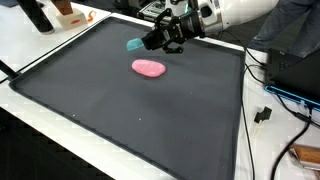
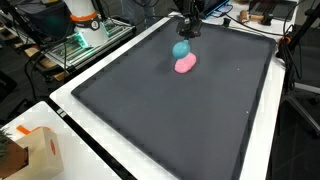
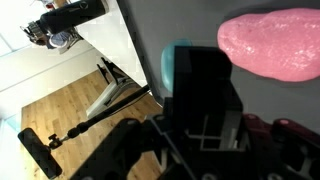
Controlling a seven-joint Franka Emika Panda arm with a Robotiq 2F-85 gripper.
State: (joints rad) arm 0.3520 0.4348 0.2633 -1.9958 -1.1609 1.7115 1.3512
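Black matting (image 1: 120,110) covers most of a white table (image 1: 50,122), and all work items sit near its far edge.

1. Exterior view, side-on. I see the gripper (image 1: 152,43) raised over the mat. A teal piece (image 1: 133,44) sticks out at 9 o'clock from the fingertips, clamped between them. A pink lump (image 1: 149,68) rests flat on the mat at 6 o'clock from the gripper, with a strip of bare mat between it and the teal piece.

2. Exterior view, along the table. The gripper (image 2: 187,33) comes down from the top. The teal piece (image 2: 181,49) is at 6 o'clock from it, and the pink lump (image 2: 186,65) at 6 o'clock from the teal piece. From this angle the two overlap.

3. Wrist view. The gripper (image 3: 205,95) fills the centre. The teal piece (image 3: 175,65) shows at 11 o'clock, partly hidden behind a black finger. The pink lump (image 3: 275,42) sits at 2 o'clock. A wooden floor (image 3: 60,110) shows at 8 o'clock.

Finger spacing: the fingers are clamped on the teal piece; I cannot tell from any view whether they are apart or together.
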